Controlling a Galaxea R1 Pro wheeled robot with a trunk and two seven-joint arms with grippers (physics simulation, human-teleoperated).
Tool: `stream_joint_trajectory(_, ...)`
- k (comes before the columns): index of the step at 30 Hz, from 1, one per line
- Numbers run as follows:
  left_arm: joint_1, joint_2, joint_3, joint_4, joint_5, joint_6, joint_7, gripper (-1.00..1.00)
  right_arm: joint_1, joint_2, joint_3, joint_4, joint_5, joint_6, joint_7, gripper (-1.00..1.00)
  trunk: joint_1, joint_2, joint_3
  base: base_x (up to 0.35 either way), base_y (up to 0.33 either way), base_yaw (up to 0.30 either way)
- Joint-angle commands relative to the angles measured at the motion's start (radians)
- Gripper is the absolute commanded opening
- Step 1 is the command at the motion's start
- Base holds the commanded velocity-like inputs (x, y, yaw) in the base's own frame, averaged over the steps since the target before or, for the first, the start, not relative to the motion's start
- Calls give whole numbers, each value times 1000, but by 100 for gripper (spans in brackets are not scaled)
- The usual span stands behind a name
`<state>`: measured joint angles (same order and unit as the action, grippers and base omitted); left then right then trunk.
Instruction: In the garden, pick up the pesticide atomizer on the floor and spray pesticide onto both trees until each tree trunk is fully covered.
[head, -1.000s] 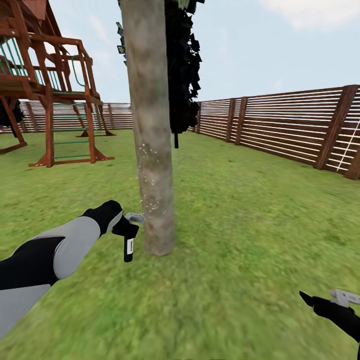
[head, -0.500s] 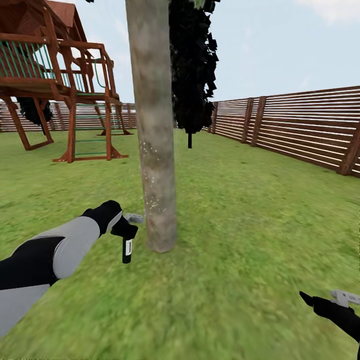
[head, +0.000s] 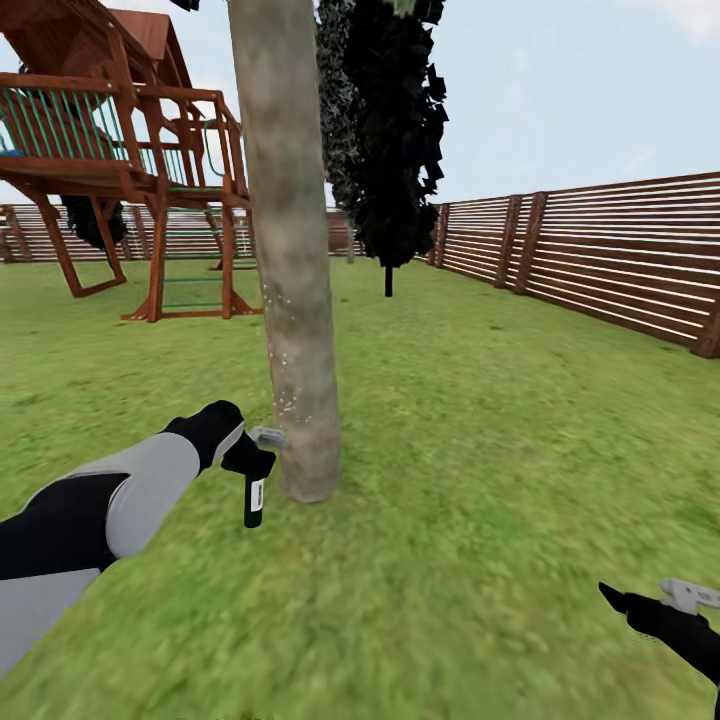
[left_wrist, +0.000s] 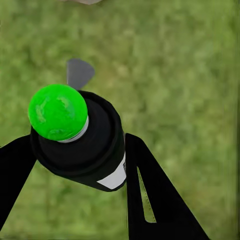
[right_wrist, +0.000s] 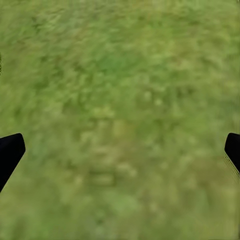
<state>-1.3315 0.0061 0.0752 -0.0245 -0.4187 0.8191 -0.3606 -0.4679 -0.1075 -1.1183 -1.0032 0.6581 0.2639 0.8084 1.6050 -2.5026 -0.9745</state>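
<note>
Trunk (head: 290, 300) further left, view panned.

Green lawn (head: 480, 420), brown slat fence (head: 620, 260), wooden play tower (head: 120, 150), pale blue sky (head: 580, 90)

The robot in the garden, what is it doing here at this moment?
The left gripper holds the dark pesticide atomizer close beside the grey-brown tree trunk, with its dark grey nozzle toward the bark. Small white specks show on the lower trunk. The right gripper hangs open and empty over the grass. A wooden play structure and a slat fence stand behind.
</note>
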Motion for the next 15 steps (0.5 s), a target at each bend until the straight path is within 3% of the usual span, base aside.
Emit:
stream_joint_trajectory(1, 0, 0, 0, 0, 0, 0, 0, -100, 0, 0, 0, 0, 0, 0, 0, 100, 0, 0, 0, 56, -348, 252)
stream_joint_trajectory(7, 0, 0, 0, 0, 0, 0, 0, -100, 0, 0, 0, 0, 0, 0, 0, 100, 0, 0, 0, 129, -336, 248)
stream_joint_trajectory(15, 0, 0, 0, 0, 0, -1, 0, -100, 0, -1, 0, 0, 0, 0, 0, 100, 0, 0, 0, 229, -276, 31)
